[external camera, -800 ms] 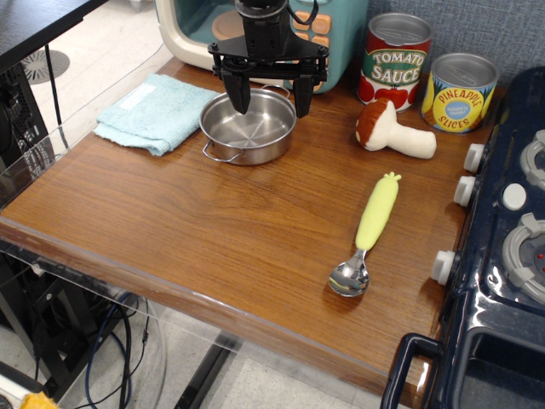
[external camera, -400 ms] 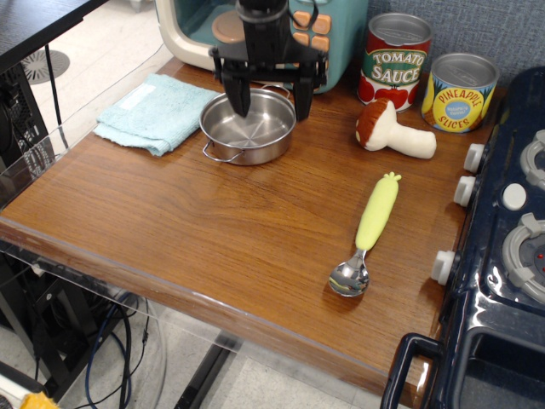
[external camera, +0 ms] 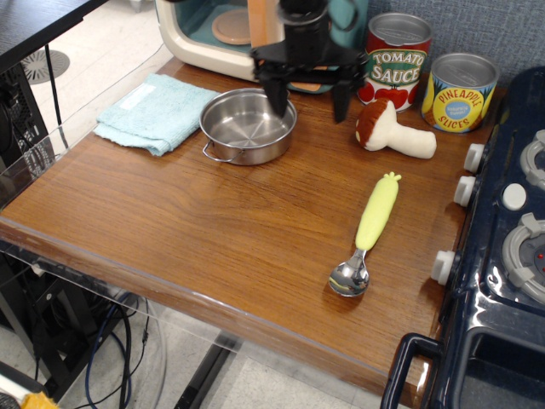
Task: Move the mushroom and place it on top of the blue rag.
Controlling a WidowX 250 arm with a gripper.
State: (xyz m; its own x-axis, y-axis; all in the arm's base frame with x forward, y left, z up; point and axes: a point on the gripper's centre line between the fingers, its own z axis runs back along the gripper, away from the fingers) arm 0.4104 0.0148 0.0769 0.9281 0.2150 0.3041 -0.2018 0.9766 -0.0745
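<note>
The mushroom [external camera: 392,131] lies on its side on the wooden table, reddish-brown cap to the left, cream stem pointing right, just in front of the two cans. The blue rag [external camera: 153,112] lies flat at the table's back left, left of the steel pot [external camera: 248,125]. My gripper [external camera: 309,103] is open and empty, fingers pointing down, hanging above the table between the pot's right rim and the mushroom's cap. It touches neither.
A tomato sauce can [external camera: 397,55] and a pineapple slices can [external camera: 459,91] stand behind the mushroom. A yellow-handled spoon [external camera: 368,233] lies in front of it. A toy oven [external camera: 221,34] stands at the back, a dark blue toy stove [external camera: 511,247] on the right.
My gripper has moved to the right, from above the pot to the gap between the pot and the mushroom. It stays open. Nothing else moved.
</note>
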